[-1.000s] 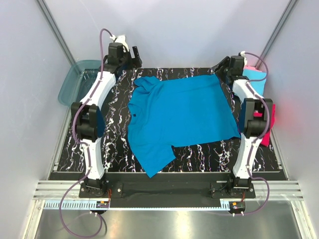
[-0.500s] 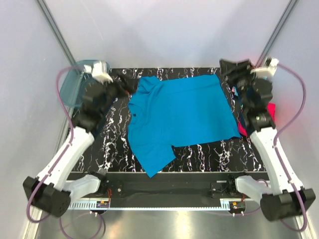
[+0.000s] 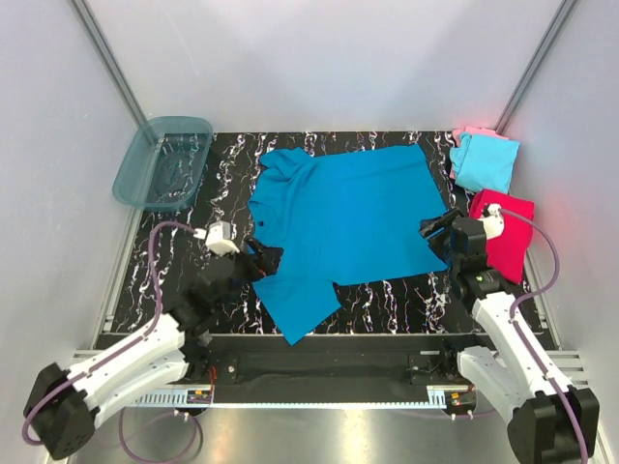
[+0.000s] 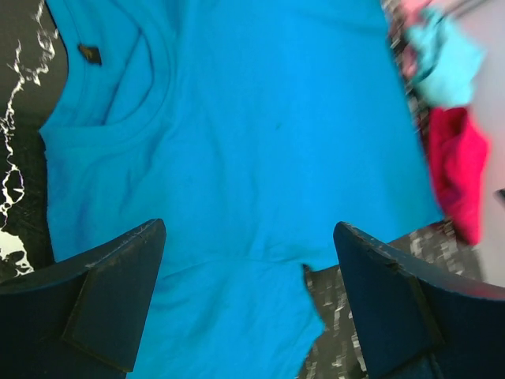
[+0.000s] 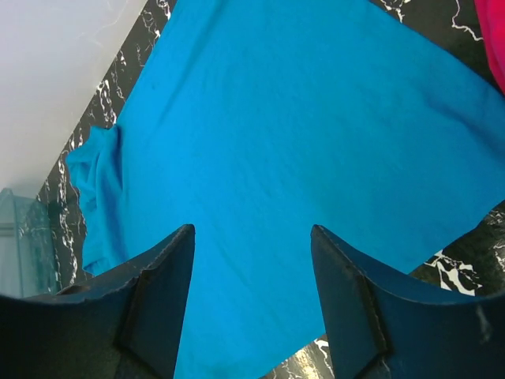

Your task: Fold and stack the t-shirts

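Observation:
A large teal-blue t-shirt point(image 3: 348, 227) lies spread flat on the black marbled table point(image 3: 406, 295), collar to the left and one sleeve trailing toward the near edge. My left gripper point(image 3: 263, 261) hovers open over its near-left part, by the collar and sleeve point(image 4: 252, 142), jaws wide with nothing between them point(image 4: 248, 229). My right gripper point(image 3: 435, 230) hangs open above the shirt's near-right hem point(image 5: 300, 134), also empty point(image 5: 252, 230). A light cyan t-shirt point(image 3: 486, 162) sits folded on a pale pink one point(image 3: 471, 132) at the far right. A magenta-red t-shirt point(image 3: 508, 246) lies just nearer.
A translucent teal plastic tub point(image 3: 162, 161) stands at the far left corner, on the table. Grey walls and slanted metal posts close in the back and sides. Metal rails run along the near edge by the arm bases.
Both arms have swung back from the table's far corners to the near side and now reach low over the shirt. The teal-blue shirt has not moved.

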You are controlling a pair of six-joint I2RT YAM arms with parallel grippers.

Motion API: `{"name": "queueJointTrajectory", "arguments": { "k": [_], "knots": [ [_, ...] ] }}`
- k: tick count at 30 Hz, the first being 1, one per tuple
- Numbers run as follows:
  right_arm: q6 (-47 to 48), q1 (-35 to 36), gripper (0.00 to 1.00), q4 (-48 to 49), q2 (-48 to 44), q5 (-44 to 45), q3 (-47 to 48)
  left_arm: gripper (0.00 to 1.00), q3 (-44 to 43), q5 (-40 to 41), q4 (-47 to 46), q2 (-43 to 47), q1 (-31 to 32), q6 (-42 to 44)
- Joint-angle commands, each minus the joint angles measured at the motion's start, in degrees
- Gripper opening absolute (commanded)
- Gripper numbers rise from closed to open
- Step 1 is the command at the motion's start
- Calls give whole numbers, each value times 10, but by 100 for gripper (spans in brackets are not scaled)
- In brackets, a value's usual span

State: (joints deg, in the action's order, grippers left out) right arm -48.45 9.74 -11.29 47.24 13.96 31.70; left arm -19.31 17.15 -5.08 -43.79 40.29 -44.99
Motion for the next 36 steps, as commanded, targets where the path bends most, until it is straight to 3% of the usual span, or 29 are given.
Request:
{"name": "queueJointTrajectory", "arguments": {
  "k": [1,4,8,12,24,36],
  "knots": [
    [-30,-1,68,-1,6,17,-6,93,28,95,-3,59,24,-37],
    [-30,-19,70,-16,-1,18,-25,93,45,109,41,110,27,-44],
    [-44,-88,72,-20,-7,-46,-49,93,80,111,71,162,29,-65],
    [-49,-132,73,-16,43,-77,-39,93,107,108,69,157,29,-104],
    [-104,-180,73,50,170,-150,-36,94,160,88,-74,13,29,-150],
    [-121,-198,71,11,150,-123,-22,94,135,85,-153,-109,29,-131]
  ]
}}
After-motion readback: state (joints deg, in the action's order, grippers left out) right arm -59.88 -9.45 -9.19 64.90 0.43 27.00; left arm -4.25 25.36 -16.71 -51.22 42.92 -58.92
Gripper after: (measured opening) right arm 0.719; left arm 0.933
